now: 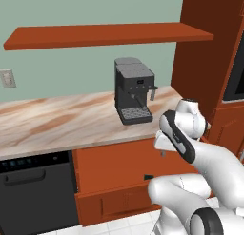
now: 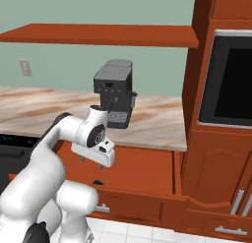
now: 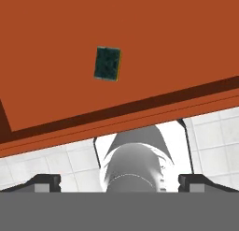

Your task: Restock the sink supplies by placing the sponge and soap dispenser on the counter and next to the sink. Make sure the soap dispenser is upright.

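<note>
Kitchen scene, rendered: white robot arm stands in front of red-brown cabinets, its end effector (image 2: 92, 163) hanging below the edge of the surface (image 1: 52, 122) and pointing down, over an open drawer (image 3: 56, 47). Fingers spread wide w/ nothing between them; in the hand view the two dark fingertips (image 3: 46, 181) sit far apart at the lower corners.

Sponge (image 3: 107, 63) lies flat on the red-brown drawer floor, dark green layer facing up, a thin yellow strip showing along one edge. It sits alone, well apart from the drawer's front wall and from the fingertips. White tiled floor (image 3: 210, 127) shows beyond the drawer's front edge.

Up top, the beige marble-look surface runs left to right across both base views. A black coffee machine (image 1: 133, 89) stands upright on it near the right end, close to the tall cabinet (image 2: 221, 138) that holds a dark wall oven (image 2: 231, 84). A long red-brown shelf (image 1: 105, 35) hangs on the pale green wall above the machine; a wall outlet (image 1: 6, 79) sits at far left. A black dishwasher front (image 1: 38, 191) fills the space under the surface at left in the left base view.

Sponge is still in the drawer, not yet on the surface.
</note>
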